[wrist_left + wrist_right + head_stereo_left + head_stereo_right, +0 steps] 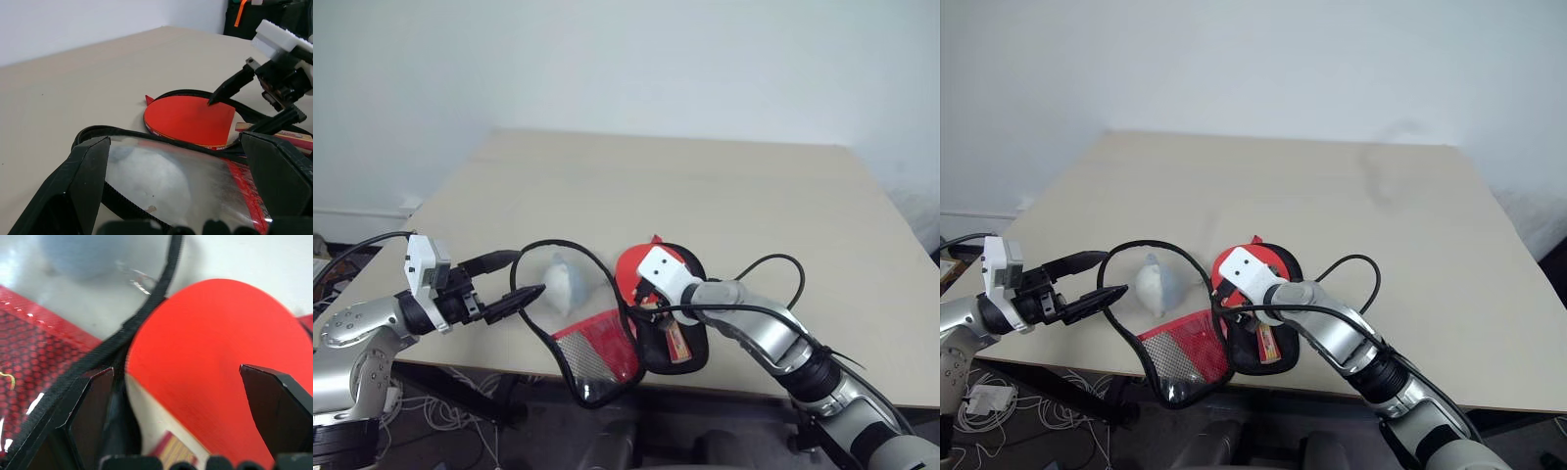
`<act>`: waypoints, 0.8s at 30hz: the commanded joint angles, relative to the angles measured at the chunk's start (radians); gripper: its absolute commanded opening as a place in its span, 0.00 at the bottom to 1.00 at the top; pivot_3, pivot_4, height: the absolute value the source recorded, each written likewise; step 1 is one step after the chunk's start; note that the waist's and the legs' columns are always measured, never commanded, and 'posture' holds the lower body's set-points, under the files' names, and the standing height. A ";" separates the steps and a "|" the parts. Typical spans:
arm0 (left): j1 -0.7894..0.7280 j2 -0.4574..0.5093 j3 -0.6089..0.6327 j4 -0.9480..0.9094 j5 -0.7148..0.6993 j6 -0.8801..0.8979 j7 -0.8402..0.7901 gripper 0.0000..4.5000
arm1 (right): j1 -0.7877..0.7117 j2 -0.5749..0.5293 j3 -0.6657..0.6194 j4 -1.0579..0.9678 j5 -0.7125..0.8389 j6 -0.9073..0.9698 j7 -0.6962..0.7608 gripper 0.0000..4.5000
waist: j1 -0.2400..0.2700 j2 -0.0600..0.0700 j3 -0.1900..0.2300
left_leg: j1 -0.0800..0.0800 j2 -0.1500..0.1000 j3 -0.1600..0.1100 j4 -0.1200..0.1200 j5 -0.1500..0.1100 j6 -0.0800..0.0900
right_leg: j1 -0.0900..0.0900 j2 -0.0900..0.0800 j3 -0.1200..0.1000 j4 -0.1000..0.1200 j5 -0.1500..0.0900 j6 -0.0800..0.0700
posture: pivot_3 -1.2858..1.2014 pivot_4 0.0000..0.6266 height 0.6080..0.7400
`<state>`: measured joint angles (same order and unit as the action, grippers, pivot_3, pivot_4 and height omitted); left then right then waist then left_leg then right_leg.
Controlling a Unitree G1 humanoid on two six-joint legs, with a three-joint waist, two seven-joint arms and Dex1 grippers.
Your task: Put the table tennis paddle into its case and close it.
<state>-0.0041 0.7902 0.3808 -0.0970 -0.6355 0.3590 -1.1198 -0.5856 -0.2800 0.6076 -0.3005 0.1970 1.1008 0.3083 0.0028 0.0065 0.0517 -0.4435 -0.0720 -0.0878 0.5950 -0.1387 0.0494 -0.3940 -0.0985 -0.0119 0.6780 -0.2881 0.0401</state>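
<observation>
Paddle (641, 269) and case (671, 338) lie together at the near edge of the table (705, 196), about midway along it. In the head views the red rubber face sits inside the open black shell of the case, and the wooden handle (677, 340) with its red and yellow marks points toward the near edge. The case's flap (597, 354), red fabric with a pale mesh panel and a black zipper rim, is folded out to the robot's left and hangs partly over the table's edge. A whitish plastic wad (560, 282) rests on the table inside the loop of that zipper rim. The left gripper (514, 279) hovers beside the loop near the table's left part of the near edge, its two black fingers spread and holding nothing. The right gripper (641, 299) reaches in over the paddle from the right, largely hidden by its white wrist block.

From the left wrist, the flap's shiny panel lies close below the spread fingers (83, 176), with the red face (190, 120) beyond it and the right gripper (257, 100) poised over the paddle, fingers apart, one tip just above the rubber.

From the right wrist, the fingers (279, 406) stand wide, straddling the red face (210, 357) and the black zipper rim (146, 308); the flap's red mesh (34, 367) lies alongside.
</observation>
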 commanded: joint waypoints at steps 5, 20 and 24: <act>-0.007 0.019 0.032 -0.017 -0.003 -0.013 0.001 1.00 | -0.030 0.051 0.010 0.060 -0.063 -0.065 0.011 0.99 | 0.000 0.000 0.000 | 0.000 0.000 0.000 0.000 0.000 0.000 | 0.000 0.001 0.000 0.000 0.000 0.000 | 0.52 0.00 0.75; -0.010 0.013 0.025 -0.020 -0.003 -0.011 0.006 1.00 | -0.030 0.091 -0.029 0.166 -0.162 -0.120 0.007 0.99 | -0.002 0.000 0.000 | 0.002 0.007 0.002 -0.001 0.002 -0.004 | 0.000 0.010 0.003 0.000 0.003 -0.004 | 0.52 0.00 0.75; -0.010 0.014 0.024 -0.018 -0.002 -0.012 0.005 1.00 | -0.030 0.081 -0.050 0.173 -0.169 -0.122 0.014 0.99 | -0.002 0.000 0.000 | 0.003 0.010 0.002 -0.001 0.002 -0.006 | 0.000 0.012 0.003 0.000 0.004 -0.006 | 0.52 0.00 0.75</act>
<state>-0.0039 0.7903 0.3811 -0.0971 -0.6354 0.3590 -1.1167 -0.5870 -0.1918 0.6036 -0.1216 0.0569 0.9958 0.3278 0.0008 0.0068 0.0517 -0.4406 -0.0620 -0.0861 0.5937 -0.1364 0.0435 -0.3941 -0.0866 -0.0086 0.6780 -0.2839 0.0342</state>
